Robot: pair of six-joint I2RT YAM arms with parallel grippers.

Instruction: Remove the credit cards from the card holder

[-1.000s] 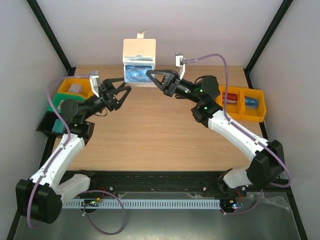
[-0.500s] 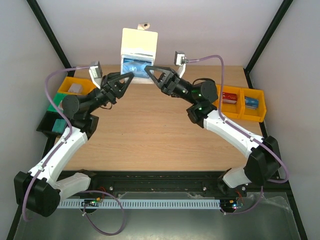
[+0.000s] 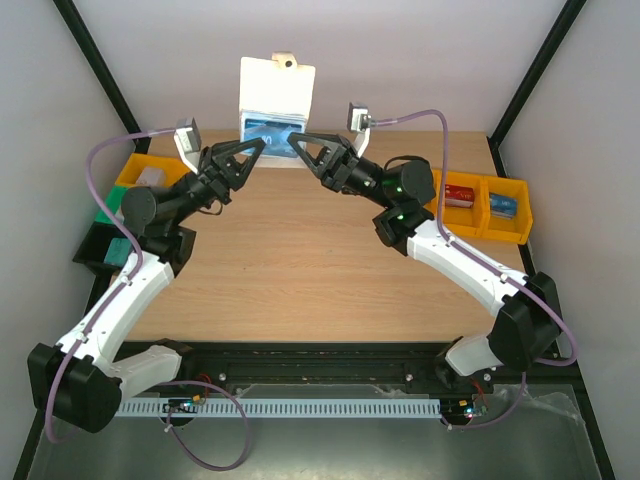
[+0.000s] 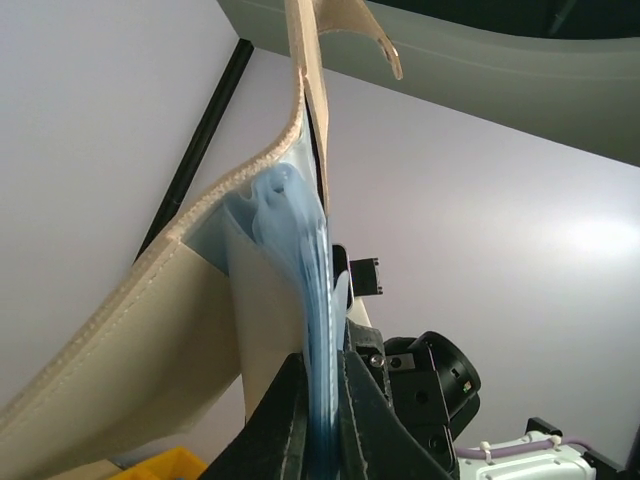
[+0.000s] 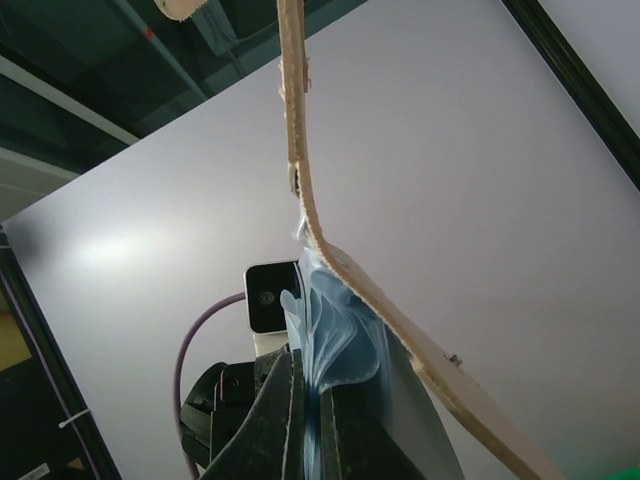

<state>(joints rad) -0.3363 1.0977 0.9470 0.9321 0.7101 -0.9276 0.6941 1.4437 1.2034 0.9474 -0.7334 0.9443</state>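
The card holder (image 3: 277, 92) hangs open above the far middle of the table, its pale beige flap upright and its blue pockets (image 3: 268, 129) below. My left gripper (image 3: 261, 146) is shut on the left edge of the blue pockets. My right gripper (image 3: 293, 143) is shut on their right edge. In the left wrist view the blue pockets (image 4: 312, 270) run down between my left gripper's (image 4: 325, 425) fingers, with the beige cover (image 4: 140, 340) bowing off to the left. In the right wrist view the right gripper (image 5: 318, 430) pinches the blue layers (image 5: 340, 335) under the beige cover (image 5: 420, 350). The credit cards are hidden.
Two yellow bins (image 3: 520, 222) stand at the right edge, one holding a small red item (image 3: 459, 195) and one a blue item (image 3: 503, 206). At the left edge are a yellow bin (image 3: 128, 170) with a grey item, a green bin (image 3: 103, 214) and a black bin (image 3: 88, 250).
My left gripper swung in from the left, open, and shut on the holder's blue pockets. The right gripper raised the holder a little and kept its grip.
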